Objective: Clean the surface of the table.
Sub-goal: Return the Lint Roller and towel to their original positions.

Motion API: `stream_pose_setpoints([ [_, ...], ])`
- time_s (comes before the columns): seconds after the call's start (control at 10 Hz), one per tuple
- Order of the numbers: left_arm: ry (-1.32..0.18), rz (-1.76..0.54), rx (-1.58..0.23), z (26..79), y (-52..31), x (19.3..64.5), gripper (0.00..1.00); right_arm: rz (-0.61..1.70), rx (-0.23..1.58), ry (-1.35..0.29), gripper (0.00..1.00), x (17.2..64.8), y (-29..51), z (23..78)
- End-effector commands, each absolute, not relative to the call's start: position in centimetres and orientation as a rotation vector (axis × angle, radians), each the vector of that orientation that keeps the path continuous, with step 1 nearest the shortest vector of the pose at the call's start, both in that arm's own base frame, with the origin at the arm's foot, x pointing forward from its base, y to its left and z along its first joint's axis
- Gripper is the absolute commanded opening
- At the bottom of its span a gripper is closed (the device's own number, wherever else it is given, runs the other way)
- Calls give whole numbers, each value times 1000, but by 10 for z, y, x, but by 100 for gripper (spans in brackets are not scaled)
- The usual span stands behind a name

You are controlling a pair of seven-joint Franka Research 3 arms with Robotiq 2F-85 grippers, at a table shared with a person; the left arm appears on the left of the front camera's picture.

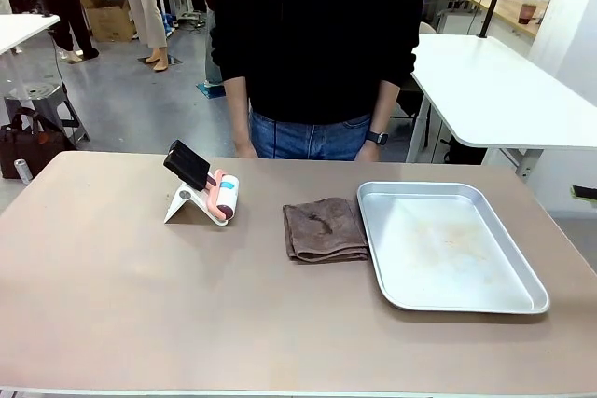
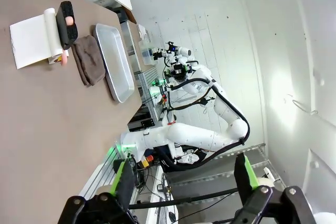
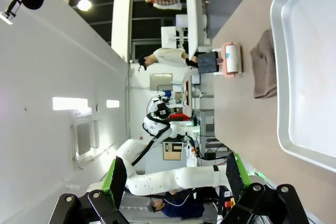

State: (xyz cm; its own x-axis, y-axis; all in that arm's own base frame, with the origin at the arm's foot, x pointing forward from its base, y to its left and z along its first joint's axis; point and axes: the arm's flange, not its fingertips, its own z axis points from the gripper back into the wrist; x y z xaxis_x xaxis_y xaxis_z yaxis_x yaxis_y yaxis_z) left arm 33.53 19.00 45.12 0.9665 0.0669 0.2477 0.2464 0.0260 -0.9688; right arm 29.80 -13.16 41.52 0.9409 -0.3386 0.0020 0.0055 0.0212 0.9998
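Observation:
The brownish-taupe table [image 1: 140,305] spans the front view, and its top also runs through the left wrist view [image 2: 37,124] and the right wrist view [image 3: 236,114]. A folded brown cloth [image 1: 324,229] lies near its middle, seen too as the cloth [image 2: 88,60] and the cloth [image 3: 264,65]. My left gripper [image 2: 185,178] is open with nothing between its green-padded fingers, held off the table's side. My right gripper [image 3: 176,174] is open and empty as well, away from the table's other side.
A silver metal tray [image 1: 448,244] lies right of the cloth. Left of it, a lint roller [image 1: 223,197] rests on a white stand with a black handle [image 1: 187,164]. A person in black stands at the far edge. A white-topped table [image 1: 494,90] is behind right.

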Motion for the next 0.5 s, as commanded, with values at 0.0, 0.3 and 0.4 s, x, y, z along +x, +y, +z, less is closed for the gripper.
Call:
stream_pose_setpoints([
  [0.0,-253,-153,-1545,452,188,330,100,-256,1530,-270,100,296,-132,418],
  [0.3,-253,-153,-1545,452,188,330,100,-256,1530,-270,100,296,-132,418],
  [0.4,-253,-153,-1545,452,188,330,100,-256,1530,-270,100,296,-132,418],
])
